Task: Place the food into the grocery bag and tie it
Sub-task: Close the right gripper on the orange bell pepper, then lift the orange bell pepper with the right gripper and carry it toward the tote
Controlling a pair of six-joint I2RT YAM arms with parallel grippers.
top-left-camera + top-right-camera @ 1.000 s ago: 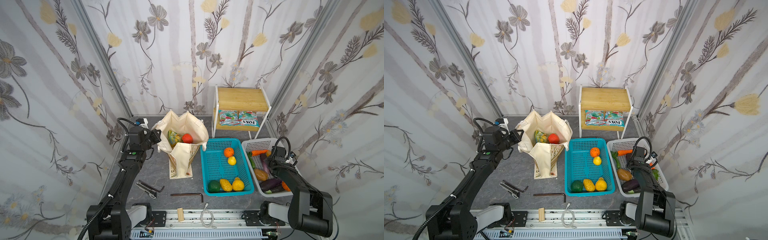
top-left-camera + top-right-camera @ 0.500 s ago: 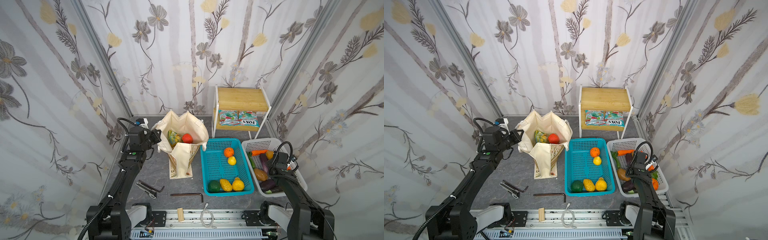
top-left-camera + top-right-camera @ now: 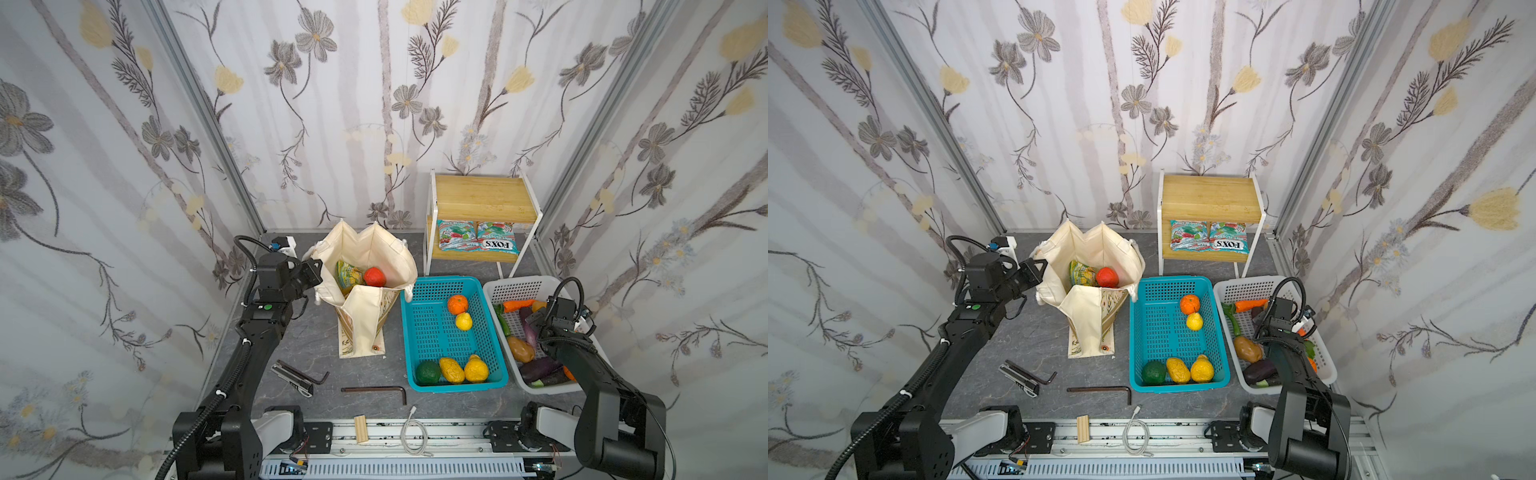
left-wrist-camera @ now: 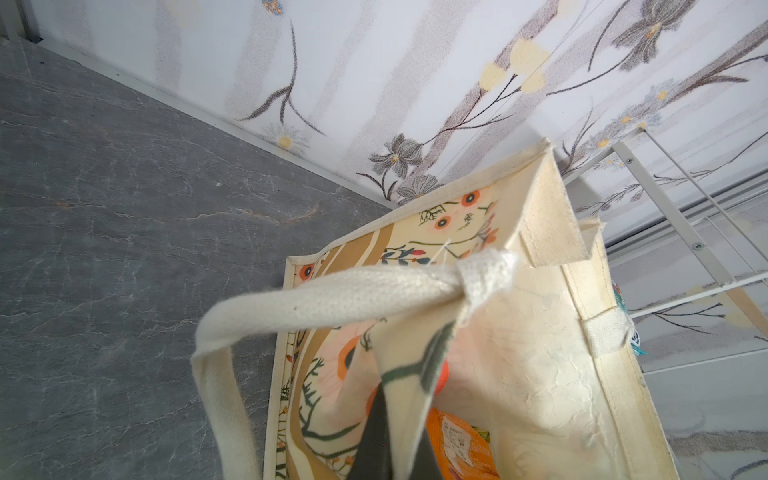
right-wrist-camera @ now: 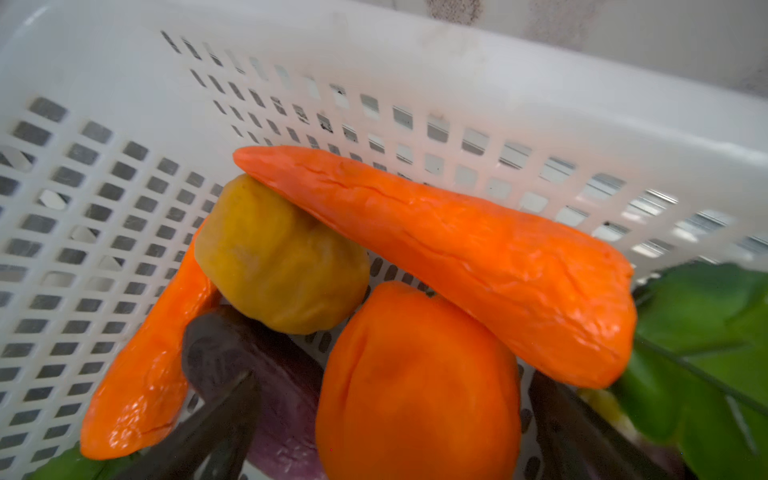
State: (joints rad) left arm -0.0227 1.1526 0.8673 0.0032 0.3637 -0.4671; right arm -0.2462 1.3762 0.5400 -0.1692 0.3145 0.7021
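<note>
two snack packets [image 3: 456, 240] on the shelf [image 3: 482, 199]; one reads "fox's".

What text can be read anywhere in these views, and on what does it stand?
"FOX'S": on a snack packet on the shelf, upside down in both top views.
Too small or blurred to read: the second shelf packet, and the green packet and orange packet in the grocery bag.

The grocery bag [image 3: 390, 249] stands left of the middle basket [image 3: 432, 332], the vegetable basket [image 3: 523, 286] right of that (shelf [image 3: 482, 199] behind both).
</note>
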